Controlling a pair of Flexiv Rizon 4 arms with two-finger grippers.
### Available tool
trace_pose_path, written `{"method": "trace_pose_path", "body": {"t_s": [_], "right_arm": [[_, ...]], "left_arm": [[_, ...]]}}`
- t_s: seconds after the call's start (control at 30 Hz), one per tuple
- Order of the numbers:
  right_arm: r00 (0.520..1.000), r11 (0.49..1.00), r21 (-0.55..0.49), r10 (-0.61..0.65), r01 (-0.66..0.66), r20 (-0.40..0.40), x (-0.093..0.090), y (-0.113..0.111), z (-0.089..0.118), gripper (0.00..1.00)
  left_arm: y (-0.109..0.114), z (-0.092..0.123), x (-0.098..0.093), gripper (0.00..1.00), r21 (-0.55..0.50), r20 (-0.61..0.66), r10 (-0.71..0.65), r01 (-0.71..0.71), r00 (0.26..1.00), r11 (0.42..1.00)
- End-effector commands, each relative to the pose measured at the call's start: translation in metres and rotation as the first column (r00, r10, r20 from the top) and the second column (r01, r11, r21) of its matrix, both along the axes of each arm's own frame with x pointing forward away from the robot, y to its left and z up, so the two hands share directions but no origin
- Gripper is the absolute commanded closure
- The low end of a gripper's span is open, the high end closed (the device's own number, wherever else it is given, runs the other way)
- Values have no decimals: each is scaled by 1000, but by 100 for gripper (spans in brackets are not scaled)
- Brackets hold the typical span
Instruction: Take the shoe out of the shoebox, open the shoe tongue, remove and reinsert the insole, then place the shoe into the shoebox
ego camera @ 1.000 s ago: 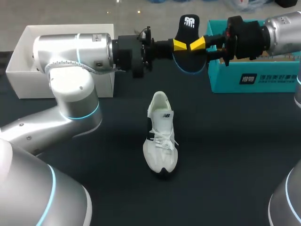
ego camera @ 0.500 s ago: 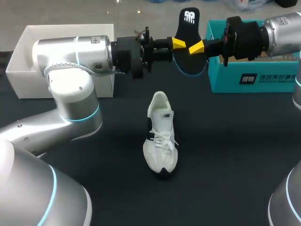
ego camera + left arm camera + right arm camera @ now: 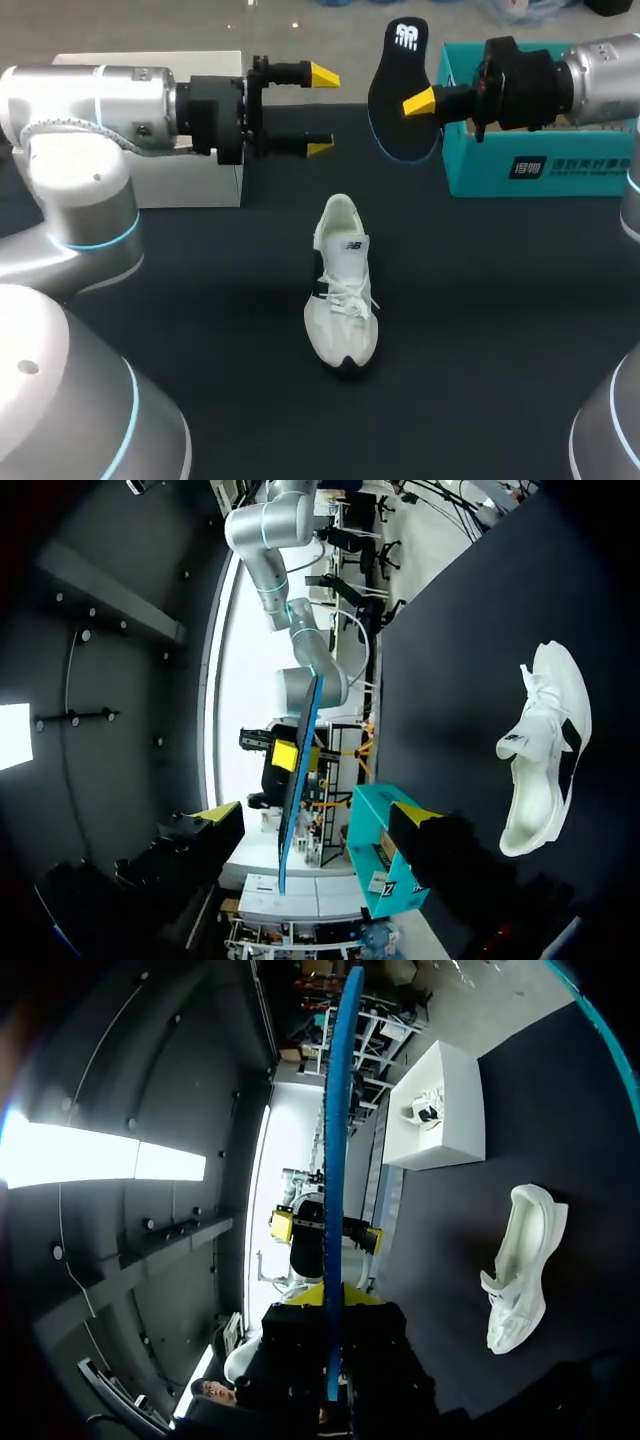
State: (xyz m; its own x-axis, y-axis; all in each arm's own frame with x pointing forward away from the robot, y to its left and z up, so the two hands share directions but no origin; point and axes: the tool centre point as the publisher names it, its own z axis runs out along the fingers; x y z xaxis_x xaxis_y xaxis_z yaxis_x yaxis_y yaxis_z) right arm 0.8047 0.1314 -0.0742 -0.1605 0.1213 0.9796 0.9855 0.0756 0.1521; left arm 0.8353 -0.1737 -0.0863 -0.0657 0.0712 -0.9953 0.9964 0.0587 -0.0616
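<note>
The white shoe [image 3: 343, 285] lies on its sole mid-table, toe toward the front edge. Above the far side, my right gripper [image 3: 418, 100] is shut on the black, blue-edged insole [image 3: 400, 85] and holds it upright in the air. My left gripper [image 3: 321, 112] stands open to the left of the insole, clear of it. In the left wrist view the insole [image 3: 298, 780] shows edge-on ahead of the open gripper [image 3: 315, 825], with the shoe [image 3: 545, 750] off to the side. The right wrist view has the insole [image 3: 335, 1160] rising from between its fingers [image 3: 333, 1305], the shoe [image 3: 520, 1270] beside it.
A white box [image 3: 190, 185] stands at the back left, partly behind my left arm; the right wrist view shows another shoe [image 3: 428, 1105] inside it. A teal shoebox [image 3: 540, 165] stands at the back right, under my right arm.
My left gripper has let go of the insole, opened wide and drawn back to the left. My right gripper has closed on the insole and now holds it alone.
</note>
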Motion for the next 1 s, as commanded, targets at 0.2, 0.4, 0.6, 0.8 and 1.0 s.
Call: {"method": "trace_pose_path", "body": {"t_s": [0.2, 0.4, 0.6, 0.8, 1.0], "right_arm": [[999, 999, -16, -50, 50, -1, -5, 4, 1, 100], [993, 993, -3, -114, 114, 14, -11, 16, 19, 100], [973, 978, -5, -207, 208, 105, -13, 33, 44, 100], [947, 973, 20, -229, 231, 225, -9, 53, 56, 100], [929, 978, 61, -209, 200, 305, 2, 64, 58, 100]], "left_arm": [[86, -7, -5, 0, 177, -46, -124, 131, 991, 975], [89, -8, -1, 0, 205, -58, -93, 102, 994, 973], [89, -8, -1, 0, 205, -58, -93, 102, 994, 973], [95, -10, -1, 0, 234, -61, -121, 132, 991, 963], [133, -19, 5, 0, 356, -30, -268, 261, 963, 897]]}}
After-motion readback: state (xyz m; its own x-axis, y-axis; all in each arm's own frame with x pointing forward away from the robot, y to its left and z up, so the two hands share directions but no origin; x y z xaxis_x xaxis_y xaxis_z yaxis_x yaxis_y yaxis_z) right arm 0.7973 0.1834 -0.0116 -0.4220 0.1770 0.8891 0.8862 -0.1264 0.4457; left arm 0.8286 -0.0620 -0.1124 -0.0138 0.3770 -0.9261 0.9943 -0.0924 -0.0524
